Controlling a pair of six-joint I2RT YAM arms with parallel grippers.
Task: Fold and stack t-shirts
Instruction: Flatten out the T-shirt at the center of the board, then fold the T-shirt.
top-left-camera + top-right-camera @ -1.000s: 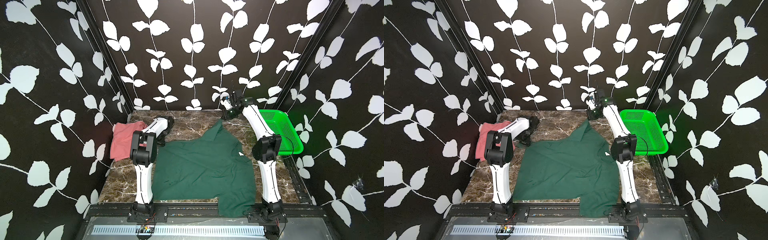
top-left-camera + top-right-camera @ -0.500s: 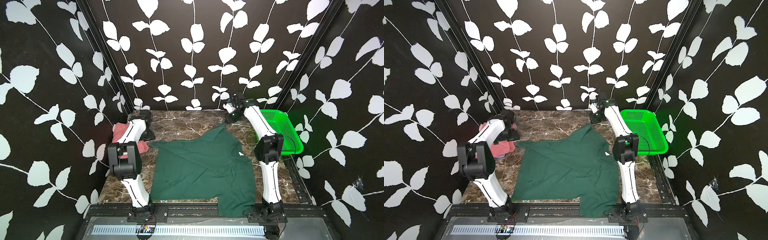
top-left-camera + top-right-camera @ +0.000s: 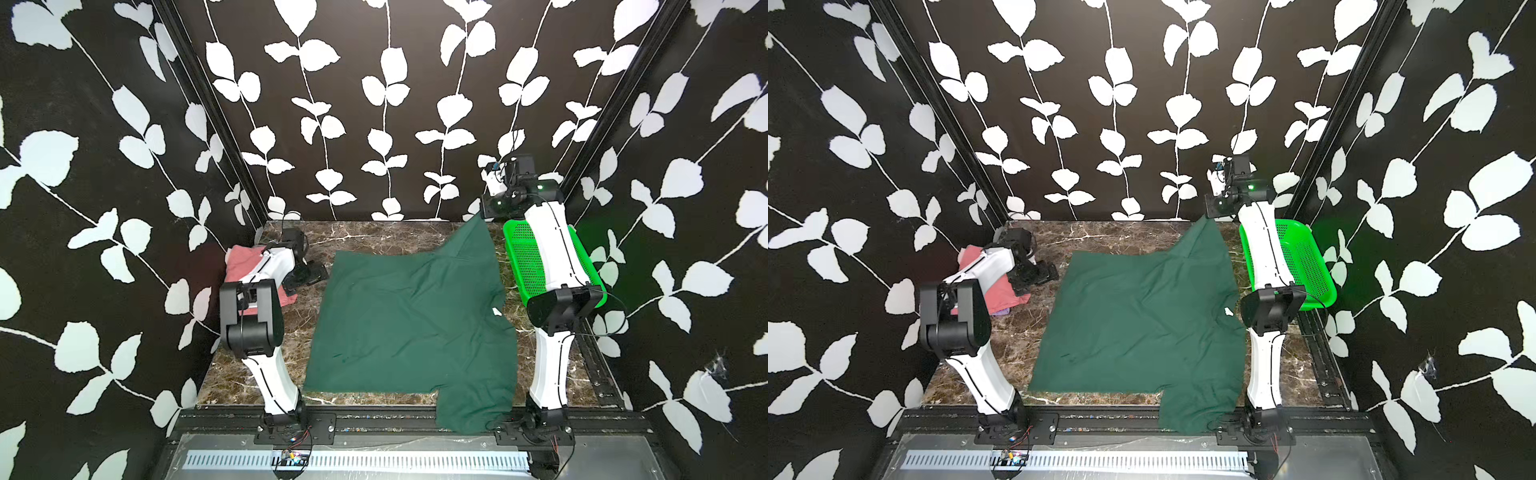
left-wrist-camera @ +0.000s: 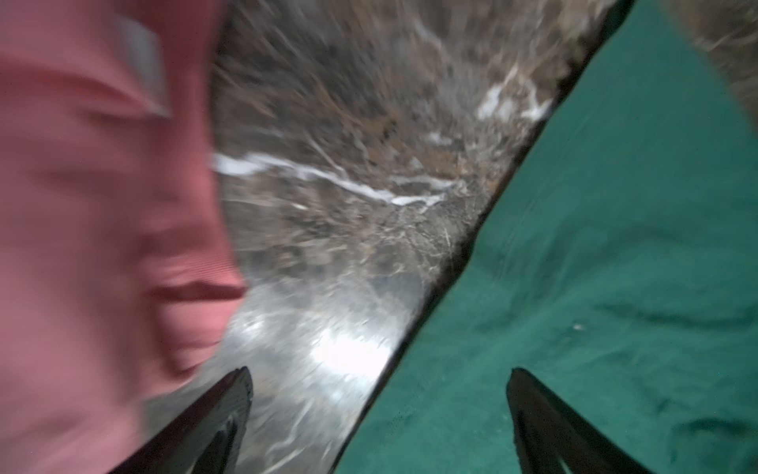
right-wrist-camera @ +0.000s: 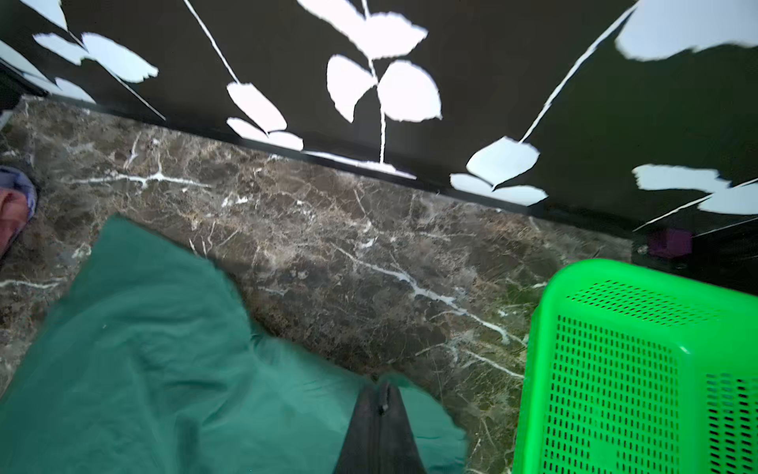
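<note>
A dark green t-shirt (image 3: 407,316) (image 3: 1133,324) lies spread across the marble table in both top views, with its near right part hanging over the front edge. Its far right corner is lifted off the table, and my right gripper (image 5: 383,392) (image 3: 482,216) is shut on it. My left gripper (image 4: 379,375) (image 3: 311,274) hangs open and empty low over the shirt's far left edge (image 4: 574,266). A folded salmon-pink t-shirt (image 3: 245,262) (image 4: 102,205) lies at the far left, partly under the left arm. A lavender t-shirt edge (image 3: 1005,311) (image 5: 18,184) peeks from beneath it.
A bright green perforated basket (image 3: 523,257) (image 5: 615,369) stands at the right edge, just behind the right arm. Bare marble (image 3: 374,237) shows along the back wall and between the two shirts. Leaf-patterned walls close in three sides.
The left arm swung out left over the pink shirt, then came back to the green shirt's far left edge. The right gripper carried its corner rightward, and the shirt lies flatter.
</note>
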